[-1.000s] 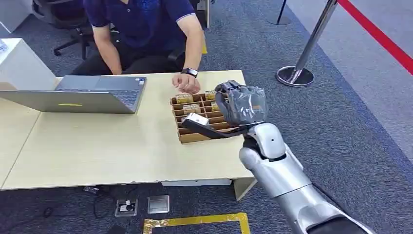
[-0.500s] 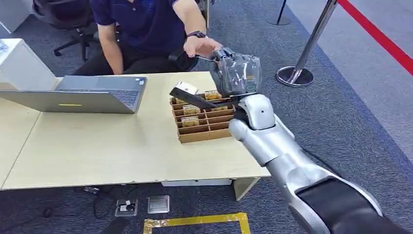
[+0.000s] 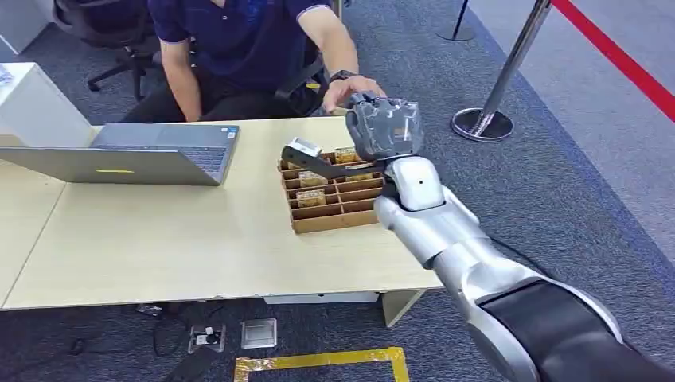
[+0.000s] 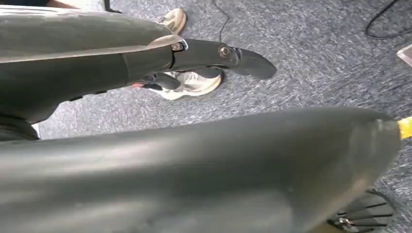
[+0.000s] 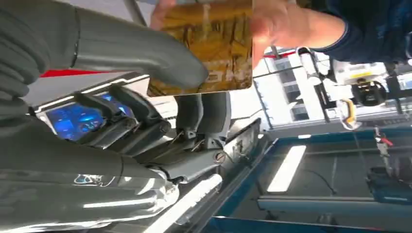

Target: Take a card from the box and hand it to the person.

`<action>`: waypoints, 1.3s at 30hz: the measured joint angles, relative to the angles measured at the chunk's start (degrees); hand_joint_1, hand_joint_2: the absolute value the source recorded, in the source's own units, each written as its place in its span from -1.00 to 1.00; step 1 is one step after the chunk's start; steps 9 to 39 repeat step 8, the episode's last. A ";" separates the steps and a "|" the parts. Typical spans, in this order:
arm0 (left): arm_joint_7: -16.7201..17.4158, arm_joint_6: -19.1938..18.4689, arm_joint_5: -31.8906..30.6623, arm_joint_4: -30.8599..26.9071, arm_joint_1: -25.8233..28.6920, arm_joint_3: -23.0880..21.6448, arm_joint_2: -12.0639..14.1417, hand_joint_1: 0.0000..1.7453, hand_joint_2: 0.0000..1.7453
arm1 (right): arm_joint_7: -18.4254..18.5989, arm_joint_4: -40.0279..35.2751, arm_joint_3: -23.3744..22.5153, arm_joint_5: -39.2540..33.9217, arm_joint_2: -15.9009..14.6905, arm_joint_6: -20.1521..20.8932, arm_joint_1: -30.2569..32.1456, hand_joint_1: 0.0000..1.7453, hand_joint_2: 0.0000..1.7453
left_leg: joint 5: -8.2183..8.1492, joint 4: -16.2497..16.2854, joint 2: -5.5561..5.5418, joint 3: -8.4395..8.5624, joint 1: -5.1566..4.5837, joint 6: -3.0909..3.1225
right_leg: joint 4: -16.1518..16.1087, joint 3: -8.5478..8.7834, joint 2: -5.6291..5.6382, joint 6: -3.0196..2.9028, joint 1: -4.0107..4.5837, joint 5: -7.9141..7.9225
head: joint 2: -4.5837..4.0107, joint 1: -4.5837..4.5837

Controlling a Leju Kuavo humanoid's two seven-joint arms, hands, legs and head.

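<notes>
Reaching up and forward over the far edge of the table [image 3: 159, 239], the right hand [image 3: 384, 127] held a gold-patterned card [image 5: 209, 48] — the thick grey thumb [image 5: 145, 53] pressed across its face, the darker fingers [image 5: 126, 116] behind it. The person's hand [image 3: 350, 86] met the robot's hand at the same spot; in the right wrist view the person's fingers [image 5: 272, 29] also lay on the card's edge, so both had hold of it. The card sat raised above the table, beyond the box [image 3: 334, 195], not in any compartment.

The cardboard box stood on the table just below the raised hand, its divided slots carrying several more cards [image 3: 312, 178] in the back and middle rows. A grey laptop [image 3: 135, 155] lay open on the table well to the left of the box, in front of the seated person [image 3: 239, 48].

The left hand [image 4: 209, 56] hung over grey carpet [image 4: 316, 53] — its fingers were loosely bent.
</notes>
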 joint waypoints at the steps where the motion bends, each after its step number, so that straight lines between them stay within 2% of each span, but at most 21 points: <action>1: 0.22 -0.07 -0.11 0.00 -0.15 -0.09 -0.04 -1.00 -1.00 | 0.02 0.15 -0.31 0.24 -0.04 0.00 0.01 -1.00 1.00 | 0.00 0.00 0.00 -0.01 0.00 0.00 | 0.00 0.00 0.00 0.00 0.00 0.00 | 0.00 0.00; 5: 0.57 -0.24 -0.33 0.00 -0.73 -0.50 -0.30 -1.00 -1.00 | -0.61 0.15 -1.83 0.44 -0.02 -0.02 0.04 -1.00 1.00 | 0.00 0.01 0.00 0.00 0.00 0.00 | 0.00 0.00 0.00 0.00 0.00 0.00 | 0.00 0.02; 8: 0.74 0.00 -0.33 0.00 -0.96 -0.66 -0.33 -1.00 -1.00 | -2.73 0.04 -3.27 -0.69 0.00 -0.02 0.20 -1.00 1.00 | 0.00 0.01 0.00 0.00 0.00 0.00 | 0.00 0.00 0.01 0.00 0.00 0.00 | 0.00 0.00; 39: 0.74 0.00 -0.33 0.00 -0.96 -0.66 -0.33 -1.00 -1.00 | -2.73 0.04 -3.27 -0.69 0.00 -0.02 0.20 -1.00 1.00 | 0.00 0.01 0.00 0.00 0.00 0.00 | 0.00 0.00 0.01 0.00 0.00 0.00 | 0.00 0.00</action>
